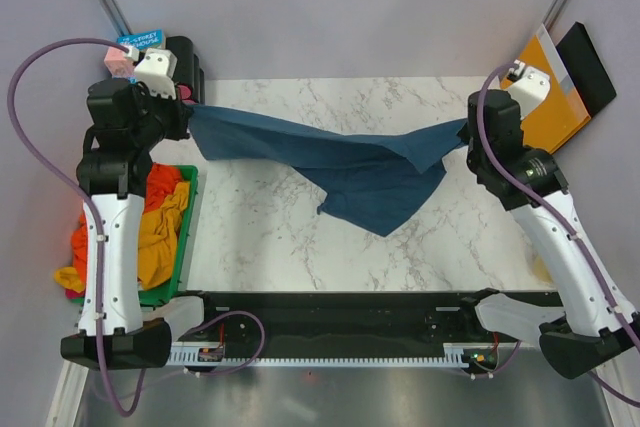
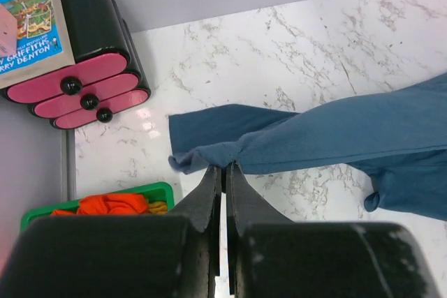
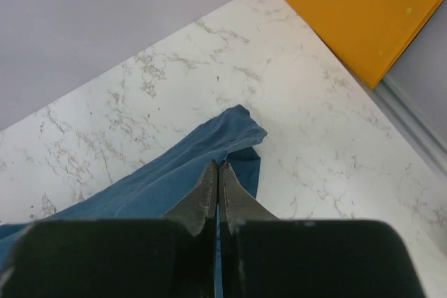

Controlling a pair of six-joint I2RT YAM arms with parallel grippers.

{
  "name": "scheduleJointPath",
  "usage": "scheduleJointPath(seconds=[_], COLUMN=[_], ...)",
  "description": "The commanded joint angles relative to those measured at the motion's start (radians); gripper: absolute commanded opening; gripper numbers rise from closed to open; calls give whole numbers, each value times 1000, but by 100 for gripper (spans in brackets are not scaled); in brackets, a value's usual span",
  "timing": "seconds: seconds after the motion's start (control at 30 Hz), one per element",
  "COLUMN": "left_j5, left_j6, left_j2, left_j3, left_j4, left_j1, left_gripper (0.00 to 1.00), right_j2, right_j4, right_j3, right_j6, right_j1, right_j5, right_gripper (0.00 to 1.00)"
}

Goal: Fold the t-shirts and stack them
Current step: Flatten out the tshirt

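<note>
A dark teal-blue t-shirt (image 1: pixel 340 162) hangs stretched across the back half of the marble table between both arms, its lower part sagging toward the middle. My left gripper (image 1: pixel 186 112) is shut on the shirt's left end; in the left wrist view the cloth (image 2: pixel 300 137) bunches right at the closed tips (image 2: pixel 225 167). My right gripper (image 1: pixel 463 137) is shut on the right end, where blue fabric (image 3: pixel 188 165) is pinched at the tips (image 3: pixel 218 164). Orange and mustard t-shirts (image 1: pixel 160 217) lie crumpled in a green bin (image 1: pixel 188 237) at the left.
A black drawer unit with pink fronts (image 2: pixel 84 85) and a book (image 2: pixel 28 12) stand at the back left corner. An orange board (image 3: pixel 356 12) leans at the back right. A black rail (image 1: pixel 340 322) runs along the near edge.
</note>
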Motion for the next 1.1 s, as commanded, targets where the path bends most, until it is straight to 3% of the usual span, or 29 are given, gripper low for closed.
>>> scheduleJointPath(seconds=[0.0,0.47,0.87,1.07], left_j5=[26,24,14,18], left_j6=[-31,-17,9,-8], left_j2=[-22,-188,-240,-227], left_j3=[65,390,701,787], left_j4=[-96,-158,-245,-271], left_j1=[7,5,5,1], left_gripper=[2,2,2,2], right_j2=[-11,5,6,32], right_j4=[-44,-26,20,61], right_j3=[119,596,833,966], right_j6=[-155,-353,-376,-401], right_j1=[1,24,25,25], right_j5=[36,18,-44,-40], right_gripper=[0,0,0,0])
